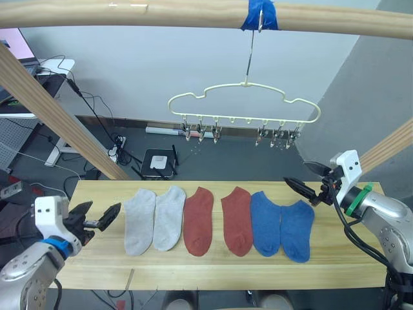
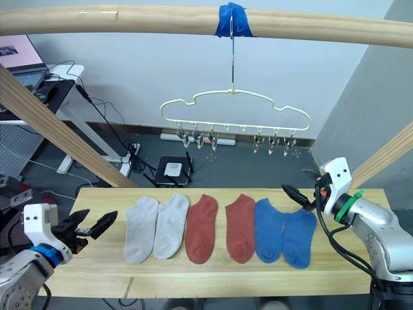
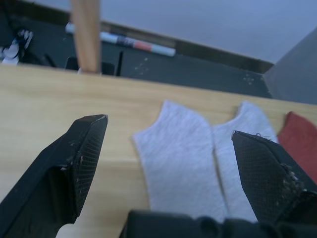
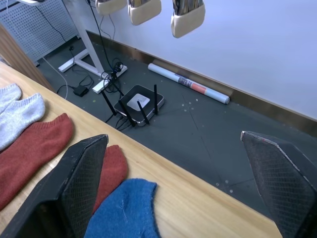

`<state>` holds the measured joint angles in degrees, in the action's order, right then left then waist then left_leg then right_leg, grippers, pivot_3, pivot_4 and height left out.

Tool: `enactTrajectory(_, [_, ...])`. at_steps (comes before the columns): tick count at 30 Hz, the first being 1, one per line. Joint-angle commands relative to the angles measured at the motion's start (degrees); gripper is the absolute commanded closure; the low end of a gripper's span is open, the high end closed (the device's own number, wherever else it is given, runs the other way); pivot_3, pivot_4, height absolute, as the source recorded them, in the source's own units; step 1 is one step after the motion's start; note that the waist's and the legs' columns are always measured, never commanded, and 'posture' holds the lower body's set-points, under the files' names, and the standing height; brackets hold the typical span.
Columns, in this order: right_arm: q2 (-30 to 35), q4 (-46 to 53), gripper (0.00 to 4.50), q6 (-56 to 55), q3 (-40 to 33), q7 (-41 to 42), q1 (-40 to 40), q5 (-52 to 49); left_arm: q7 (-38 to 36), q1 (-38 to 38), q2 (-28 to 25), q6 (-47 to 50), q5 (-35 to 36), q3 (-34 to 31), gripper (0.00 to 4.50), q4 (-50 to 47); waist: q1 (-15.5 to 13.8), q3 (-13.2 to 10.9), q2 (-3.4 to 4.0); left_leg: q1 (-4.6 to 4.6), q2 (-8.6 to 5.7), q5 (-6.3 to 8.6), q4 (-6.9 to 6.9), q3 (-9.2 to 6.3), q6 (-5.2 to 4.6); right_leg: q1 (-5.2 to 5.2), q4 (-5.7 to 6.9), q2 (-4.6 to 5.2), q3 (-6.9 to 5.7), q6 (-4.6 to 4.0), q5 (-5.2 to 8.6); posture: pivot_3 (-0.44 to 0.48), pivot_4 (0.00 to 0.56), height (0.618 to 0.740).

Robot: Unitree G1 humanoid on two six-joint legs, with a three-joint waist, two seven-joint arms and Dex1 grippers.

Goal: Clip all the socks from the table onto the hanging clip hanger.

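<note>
Socks (image 1: 219, 219) lay flat in a row on the desk (image 1: 335, 268), easy to grab, between the left gripper (image 1: 97, 216) and right gripper (image 1: 308, 179), both wide open and empty, under the clip hanger (image 1: 244, 106).

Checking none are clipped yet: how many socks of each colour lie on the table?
Light grey socks: 2
Rust red socks: 2
Blue socks: 2
Total: 6, all flat on the table; none on the clip hanger.
</note>
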<state>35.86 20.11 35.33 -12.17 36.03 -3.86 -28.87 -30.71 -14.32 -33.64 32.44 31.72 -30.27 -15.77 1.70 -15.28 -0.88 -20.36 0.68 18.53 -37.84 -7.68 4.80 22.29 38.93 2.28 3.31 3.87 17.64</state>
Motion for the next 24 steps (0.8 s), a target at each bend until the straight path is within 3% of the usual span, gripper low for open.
enactTrajectory(1, [-1.1, 3.7, 0.0, -1.1, -0.8, -2.4, 1.0, 0.7, -0.4, 0.9, -0.5, -0.5, -0.5, 1.5, 0.06, -2.0, 0.1, 0.0, 0.01, 0.0, 0.0, 0.0, 0.0, 0.02, 0.0, 0.0, 0.0, 0.0, 0.01, 0.0, 0.0, 0.007, 0.273, 0.74])
enactTrajectory(13, [0.4, 12.1, 0.0, -1.8, -0.7, -0.5, 8.0, -0.1, 0.8, 18.2, -0.6, -0.7, -3.4, 14.7, 0.06, -8.0, 0.2, -0.1, -0.01, -0.1, -0.02, 0.0, -0.11, -0.04, 0.01, 0.01, 0.0, 0.0, -0.05, 0.04, -0.03, -0.044, 0.274, 0.74])
enactTrajectory(21, [-1.6, 16.7, 0.0, -4.1, 2.6, -2.0, 7.0, 0.9, 1.8, 27.3, 2.1, -7.3, -8.2, 19.2, 0.06, -3.3, 1.6, -0.2, -0.01, -0.12, -0.01, 0.0, -0.08, -0.01, 0.01, 0.05, -0.03, -0.02, -0.02, 0.03, -0.03, -0.062, 0.269, 0.74])
enactTrajectory(24, [-1.4, 19.0, 0.0, -1.8, 3.1, -0.4, 3.6, -4.1, 1.6, 28.5, 2.9, -9.2, -9.0, 19.9, 0.06, -2.6, 1.8, -0.2, -0.03, -0.14, -0.01, 0.0, -0.1, -0.03, 0.01, 0.05, -0.05, -0.02, -0.04, 0.03, -0.03, -0.072, 0.265, 0.74])
